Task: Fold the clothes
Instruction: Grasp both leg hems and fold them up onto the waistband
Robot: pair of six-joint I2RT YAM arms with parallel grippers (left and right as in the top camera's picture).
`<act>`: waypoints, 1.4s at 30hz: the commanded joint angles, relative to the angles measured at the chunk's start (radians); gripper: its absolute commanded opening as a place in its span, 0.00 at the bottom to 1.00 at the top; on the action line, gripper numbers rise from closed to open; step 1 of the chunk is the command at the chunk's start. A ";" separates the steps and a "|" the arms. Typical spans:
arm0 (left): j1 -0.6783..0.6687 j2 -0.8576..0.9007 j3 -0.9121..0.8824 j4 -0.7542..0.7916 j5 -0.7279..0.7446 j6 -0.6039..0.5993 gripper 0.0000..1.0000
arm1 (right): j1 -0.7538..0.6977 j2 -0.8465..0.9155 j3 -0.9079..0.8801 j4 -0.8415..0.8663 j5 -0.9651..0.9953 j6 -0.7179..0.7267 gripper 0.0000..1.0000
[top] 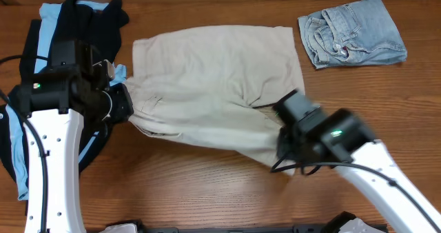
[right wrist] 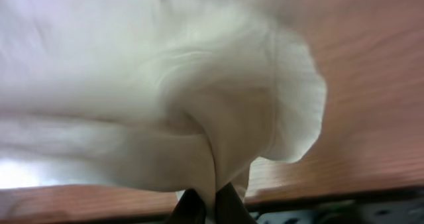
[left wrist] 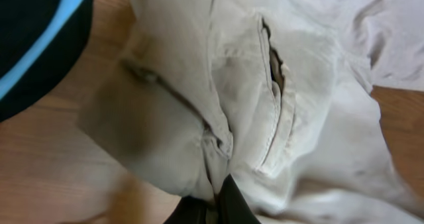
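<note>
Khaki cloth fills both wrist views, bunched right up against the fingers. The left gripper [left wrist: 212, 207] is clamped on a fold of the khaki shorts [top: 213, 81] below a slit pocket [left wrist: 273, 71], and the right gripper [right wrist: 211, 207] is closed on a gathered pinch by a rounded leg hem [right wrist: 301, 98]. From overhead, the shorts are held up over the middle of the table [top: 207, 191], the left arm at their left edge and the right arm at their lower right corner. The fabric looks like a mid-weight cotton: soft enough to drape and pucker where it is pinched, yet with stiffer seams and pocket edges that should hold a crease. It is light and unlikely to slip from the pads, though a one-layer pinch could let the lower layer trail. The firm corners, at waistband and hem, seem the best places to hold. The light-blue denim shorts [top: 351, 33] sit folded at the far right, well apart, and the black garment [top: 89, 19] with light-blue panels lies under the left arm, touching the khaki's left edge. No basket or bin shows; the pocket gapes dark, and I cannot tell its contents.
</note>
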 commanded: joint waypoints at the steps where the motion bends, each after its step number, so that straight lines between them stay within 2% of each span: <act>1: 0.007 -0.006 0.096 -0.095 -0.055 0.042 0.04 | -0.108 -0.026 0.196 -0.079 0.138 -0.155 0.04; 4: 0.007 -0.024 0.100 -0.178 -0.066 0.042 0.04 | -0.183 -0.046 0.267 -0.140 0.134 -0.160 0.04; 8: 0.007 -0.050 0.100 -0.245 -0.092 0.042 0.04 | -0.193 -0.082 0.269 -0.130 0.135 -0.210 0.04; 14: 0.007 -0.075 0.069 -0.228 -0.142 0.006 0.04 | -0.194 -0.046 0.267 0.121 0.139 -0.363 0.04; 18: 0.007 -0.075 -0.016 -0.154 -0.146 0.000 0.04 | -0.200 0.047 0.267 0.296 0.142 -0.444 0.04; 22: 0.007 -0.074 -0.152 -0.019 -0.163 -0.032 0.04 | -0.235 0.184 0.267 0.443 0.142 -0.494 0.04; 29: 0.007 -0.039 -0.346 0.369 -0.321 -0.135 0.04 | -0.312 0.414 0.267 0.747 0.122 -0.527 0.04; 34: 0.007 0.014 -0.351 0.584 -0.368 -0.134 0.04 | -0.344 0.488 0.267 0.896 0.104 -0.527 0.04; 42: 0.006 0.124 -0.351 0.862 -0.369 -0.089 0.04 | -0.375 0.584 0.267 1.007 0.104 -0.525 0.04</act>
